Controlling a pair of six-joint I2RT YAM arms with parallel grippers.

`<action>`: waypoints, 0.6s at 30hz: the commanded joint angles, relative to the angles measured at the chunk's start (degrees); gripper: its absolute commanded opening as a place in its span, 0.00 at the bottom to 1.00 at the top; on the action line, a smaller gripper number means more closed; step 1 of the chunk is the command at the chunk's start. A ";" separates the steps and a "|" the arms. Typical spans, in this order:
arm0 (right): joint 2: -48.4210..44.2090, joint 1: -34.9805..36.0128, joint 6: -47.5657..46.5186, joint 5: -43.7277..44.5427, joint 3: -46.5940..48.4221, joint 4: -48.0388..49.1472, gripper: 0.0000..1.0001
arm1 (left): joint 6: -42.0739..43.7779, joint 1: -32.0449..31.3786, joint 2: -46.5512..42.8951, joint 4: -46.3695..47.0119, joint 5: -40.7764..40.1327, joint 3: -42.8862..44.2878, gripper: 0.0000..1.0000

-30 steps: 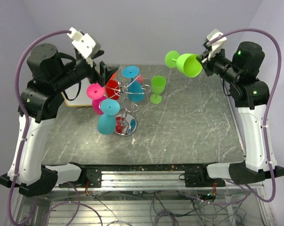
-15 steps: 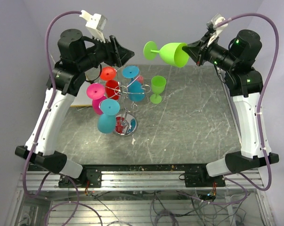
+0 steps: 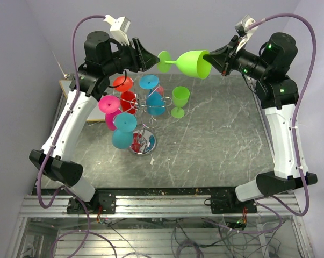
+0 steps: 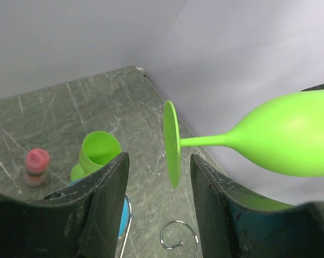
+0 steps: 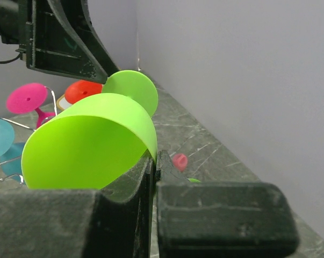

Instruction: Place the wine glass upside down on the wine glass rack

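The lime-green wine glass (image 3: 189, 62) lies sideways in the air, its rim pinched in the right hand (image 3: 209, 58), its foot pointing left. Below it, the silver wire wine glass rack (image 3: 148, 144) stands upright on the bench (image 3: 221, 140), with coloured glasses (image 3: 122, 134) hanging from it upside down.

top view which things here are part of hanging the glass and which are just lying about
In the job: lime glass held sideways, right pincer shut on its rim, left pincer open at its foot, wire rack.
Lying about: second green glass standing upright, small pink bottle, glasses already hung.
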 commanded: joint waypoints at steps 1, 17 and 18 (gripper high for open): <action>0.54 0.00 1.59 -2.31 1.56 1.99 0.00 | -2.24 -0.46 0.31 3.85 2.27 0.55 0.58; 0.15 0.05 2.56 -2.92 0.93 3.25 0.00 | -1.79 -1.74 -0.28 4.48 3.32 -1.92 0.48; 0.05 0.02 2.54 -2.89 0.86 3.31 0.00 | -1.79 -1.84 -0.39 4.48 3.36 -1.93 0.46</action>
